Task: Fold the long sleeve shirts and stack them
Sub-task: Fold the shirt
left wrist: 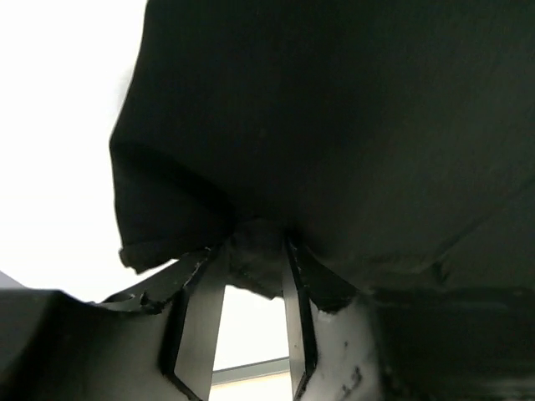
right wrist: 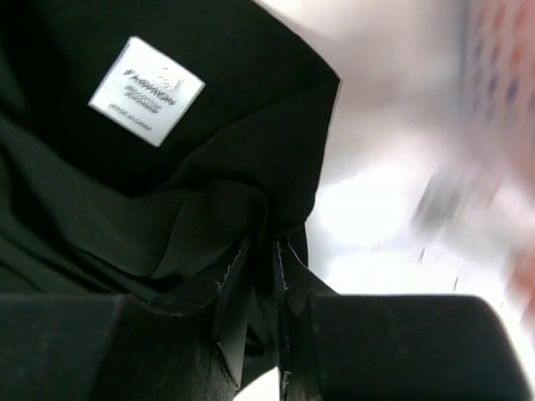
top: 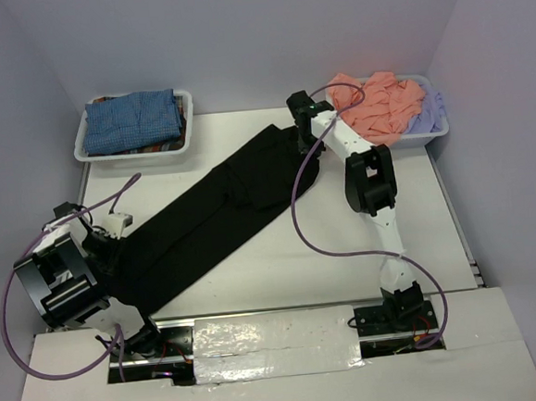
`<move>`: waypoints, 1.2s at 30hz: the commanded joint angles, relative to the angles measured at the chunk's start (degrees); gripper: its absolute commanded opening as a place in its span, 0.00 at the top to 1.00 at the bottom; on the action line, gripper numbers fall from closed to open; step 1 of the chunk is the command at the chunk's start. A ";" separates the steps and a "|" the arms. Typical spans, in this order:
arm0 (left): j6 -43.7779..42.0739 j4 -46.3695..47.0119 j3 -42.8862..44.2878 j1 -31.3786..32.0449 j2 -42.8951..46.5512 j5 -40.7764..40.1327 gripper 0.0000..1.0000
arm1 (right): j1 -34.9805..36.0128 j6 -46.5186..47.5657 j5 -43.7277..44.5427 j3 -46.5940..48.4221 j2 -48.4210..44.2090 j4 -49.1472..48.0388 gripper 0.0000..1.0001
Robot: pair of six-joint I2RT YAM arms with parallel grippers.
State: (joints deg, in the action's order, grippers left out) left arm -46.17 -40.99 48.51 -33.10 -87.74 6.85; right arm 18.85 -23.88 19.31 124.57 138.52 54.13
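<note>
The large black long sleeve shirt (top: 213,214) lies stretched as a long diagonal band across the table, from near left to far right. At its near-left end is my left gripper (top: 113,233). In the left wrist view that gripper (left wrist: 255,251) is open, with a bunched edge of the black shirt (left wrist: 334,125) still lying between its fingertips. My right gripper (top: 302,140) is at the far end. Seen from the right wrist, it (right wrist: 263,242) is shut on a fold of the black shirt (right wrist: 100,209), near a white label (right wrist: 146,90).
A white bin (top: 83,145) at the back left holds a folded blue-checked shirt (top: 136,121). Another white bin (top: 439,131) at the back right holds a crumpled salmon-pink shirt (top: 376,104) over a lavender one (top: 426,114). Purple cables loop beside both arms.
</note>
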 commanded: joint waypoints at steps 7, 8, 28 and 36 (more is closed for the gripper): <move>-3.30 -5.15 4.48 -0.12 0.82 2.03 0.53 | -2.68 6.73 -1.12 10.70 -0.07 -1.65 0.31; -4.09 -5.32 5.18 -0.12 0.82 1.50 0.53 | -2.77 7.70 -0.68 8.86 -2.44 -2.96 0.26; 2.40 -4.54 14.78 5.14 -6.73 4.40 0.52 | -0.83 -19.51 -10.08 -33.85 -31.65 -17.91 0.30; 1.79 -2.43 11.96 6.21 -8.85 2.64 0.51 | -1.01 -26.83 -9.73 -28.42 -20.49 -9.66 0.32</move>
State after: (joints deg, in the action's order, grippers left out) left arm -44.62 -44.34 61.36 -27.07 -96.07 9.89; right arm 17.98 -45.28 9.37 93.38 115.57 42.15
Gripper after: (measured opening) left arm 0.491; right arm 0.686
